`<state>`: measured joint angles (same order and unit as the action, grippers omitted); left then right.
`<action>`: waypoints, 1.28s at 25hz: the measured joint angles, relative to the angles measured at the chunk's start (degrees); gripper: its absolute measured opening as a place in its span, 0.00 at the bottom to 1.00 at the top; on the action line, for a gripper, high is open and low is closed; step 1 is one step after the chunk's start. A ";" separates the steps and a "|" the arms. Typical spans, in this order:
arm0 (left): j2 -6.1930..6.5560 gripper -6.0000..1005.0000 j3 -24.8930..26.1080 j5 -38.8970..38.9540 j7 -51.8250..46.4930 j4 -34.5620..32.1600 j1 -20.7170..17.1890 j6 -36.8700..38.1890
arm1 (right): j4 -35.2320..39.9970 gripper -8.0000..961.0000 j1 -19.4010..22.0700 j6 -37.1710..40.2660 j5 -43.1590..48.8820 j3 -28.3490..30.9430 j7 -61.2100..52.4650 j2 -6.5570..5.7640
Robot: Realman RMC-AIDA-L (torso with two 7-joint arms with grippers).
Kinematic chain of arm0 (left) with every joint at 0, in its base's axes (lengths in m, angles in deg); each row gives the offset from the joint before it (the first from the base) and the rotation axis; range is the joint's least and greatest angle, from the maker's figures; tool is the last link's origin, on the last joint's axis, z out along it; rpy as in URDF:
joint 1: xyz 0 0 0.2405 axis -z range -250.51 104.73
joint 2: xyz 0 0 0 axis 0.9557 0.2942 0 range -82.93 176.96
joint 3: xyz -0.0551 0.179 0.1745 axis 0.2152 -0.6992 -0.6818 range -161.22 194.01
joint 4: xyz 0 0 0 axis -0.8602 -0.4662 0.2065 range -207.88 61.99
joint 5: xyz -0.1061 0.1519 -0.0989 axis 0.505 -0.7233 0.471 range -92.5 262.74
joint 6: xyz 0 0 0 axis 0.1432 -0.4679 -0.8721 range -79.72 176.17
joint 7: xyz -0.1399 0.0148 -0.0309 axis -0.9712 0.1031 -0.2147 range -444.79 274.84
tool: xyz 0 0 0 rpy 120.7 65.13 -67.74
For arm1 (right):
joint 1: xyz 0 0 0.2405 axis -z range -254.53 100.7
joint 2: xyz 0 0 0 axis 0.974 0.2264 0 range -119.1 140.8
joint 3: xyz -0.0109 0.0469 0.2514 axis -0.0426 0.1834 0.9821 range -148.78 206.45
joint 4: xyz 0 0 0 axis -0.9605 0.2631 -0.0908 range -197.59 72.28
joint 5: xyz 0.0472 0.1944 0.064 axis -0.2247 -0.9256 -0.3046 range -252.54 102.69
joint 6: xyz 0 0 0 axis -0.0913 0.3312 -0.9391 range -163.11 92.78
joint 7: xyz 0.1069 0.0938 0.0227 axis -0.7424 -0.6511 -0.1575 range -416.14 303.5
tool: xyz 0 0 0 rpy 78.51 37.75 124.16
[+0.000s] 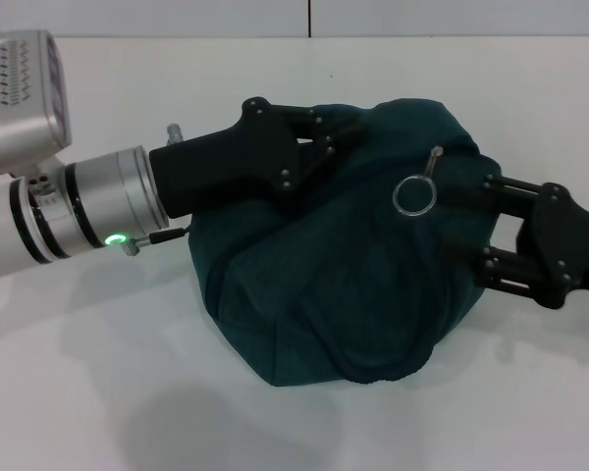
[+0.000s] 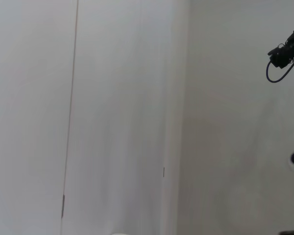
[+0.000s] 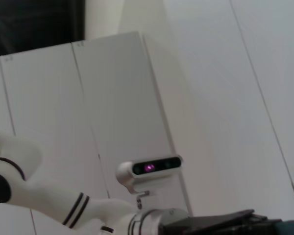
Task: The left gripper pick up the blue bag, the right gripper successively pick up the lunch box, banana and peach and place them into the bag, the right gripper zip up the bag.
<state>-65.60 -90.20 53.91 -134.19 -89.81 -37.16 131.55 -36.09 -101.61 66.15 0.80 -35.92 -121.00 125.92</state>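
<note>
The table (image 1: 98, 392) was a smooth white sheet, bare along its near edge and far side, with open room left and right of the bag. On it, near the middle, sat the bag (image 1: 324, 294): a dark teal lump of soft fabric, rounded and creased, its top bunched into folds. A thin metal ring pull (image 1: 412, 195) on a short stem stood up from the top right of the bag.

The left gripper (image 1: 339, 132), a black claw on a ribbed silver wrist with a green light, reached in from the left at the bag's far top. Its fingers (image 1: 319, 123) were drawn together into the bunched fabric, clenched on the bag.

The right gripper (image 1: 461, 221), a black claw of screw-studded links, came in from the right and pressed against the bag's right side just beside the ring. It was partly open, not clenched.

The left wrist view showed pale wall panels. The right wrist view showed white panels, the left arm (image 3: 49, 205) and a small camera (image 3: 152, 169) above it.
</note>
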 joint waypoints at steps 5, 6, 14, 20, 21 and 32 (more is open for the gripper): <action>-0.03 0.05 -0.06 0.00 0.04 -0.01 -0.18 0.00 | -0.05 0.66 -0.44 -1.08 0.43 0.14 -1.86 0.09; -0.01 0.05 -0.04 0.00 0.06 -0.01 -0.22 0.00 | -0.05 0.66 -0.42 -1.16 0.44 0.26 -2.16 0.06; -0.07 0.05 -0.08 0.00 0.15 0.10 -0.23 0.00 | 0.66 0.66 0.75 -1.64 0.41 0.65 -4.78 -1.10; -0.19 0.05 -0.10 -0.04 0.24 0.02 -0.23 0.00 | 0.75 0.66 0.10 -4.65 0.41 0.35 -7.74 -1.28; -0.23 0.05 -0.10 -0.06 0.30 0.01 -0.23 0.00 | 0.75 0.66 -0.07 -4.91 0.41 0.28 -8.15 -1.31; -0.45 0.05 0.22 -0.09 1.49 0.05 -0.23 -0.13 | 0.98 0.66 -4.26 -4.60 4.97 0.07 -11.04 -1.35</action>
<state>-66.05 -89.98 53.82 -132.70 -89.76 -37.38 131.42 -35.10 -105.87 61.55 5.78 -35.85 -132.04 124.57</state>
